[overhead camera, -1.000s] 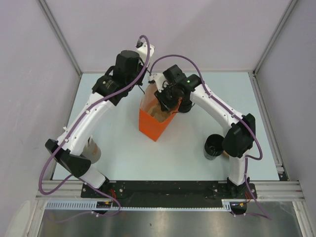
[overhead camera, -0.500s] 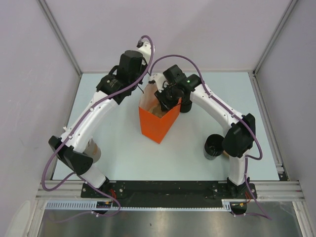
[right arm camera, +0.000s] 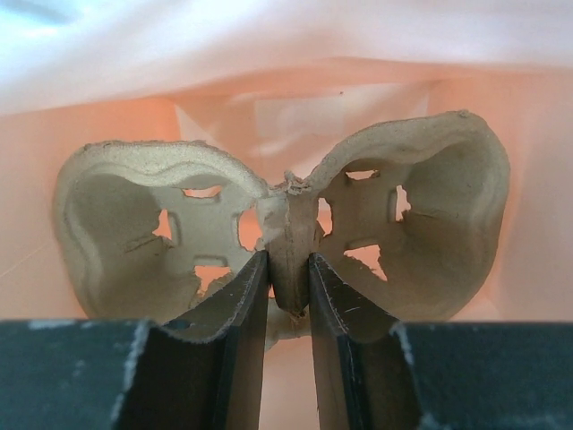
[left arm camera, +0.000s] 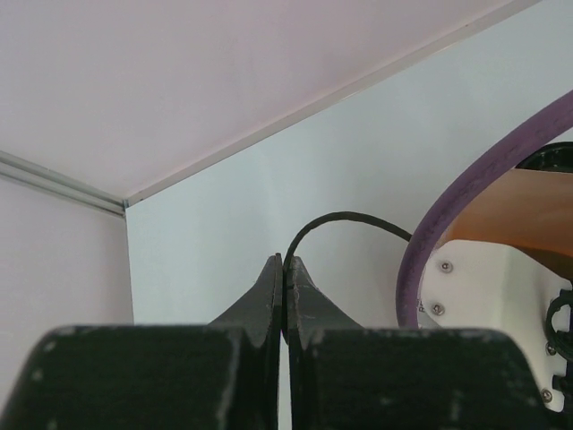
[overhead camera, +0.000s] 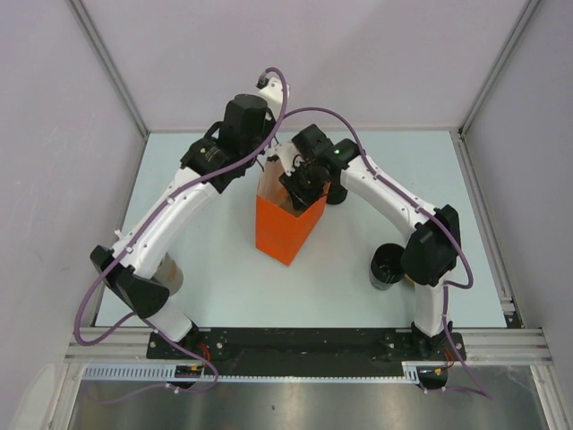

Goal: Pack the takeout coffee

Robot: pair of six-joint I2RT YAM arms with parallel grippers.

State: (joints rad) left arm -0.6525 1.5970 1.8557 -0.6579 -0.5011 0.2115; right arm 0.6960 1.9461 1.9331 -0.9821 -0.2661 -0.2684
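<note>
The takeout coffee (overhead camera: 338,193) seems to be the small dark cup just right of the orange bag (overhead camera: 285,231), half hidden under the right arm and apart from both jaws. Only the wrist views show the grips: the right gripper (right arm camera: 288,269) pinches the centre ridge of the pulp cup carrier (right arm camera: 430,202) inside the bag, while the left gripper (left arm camera: 285,266), pressed together, nips a thin black cord (left arm camera: 345,216).

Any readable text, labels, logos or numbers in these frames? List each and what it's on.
None in any view.
Orange bag: plain sides, no print visible.
Cardboard cup tray held in the right hand: bare, no stamp or lettering.
Arms and back walls: no labels large enough to make out.
</note>
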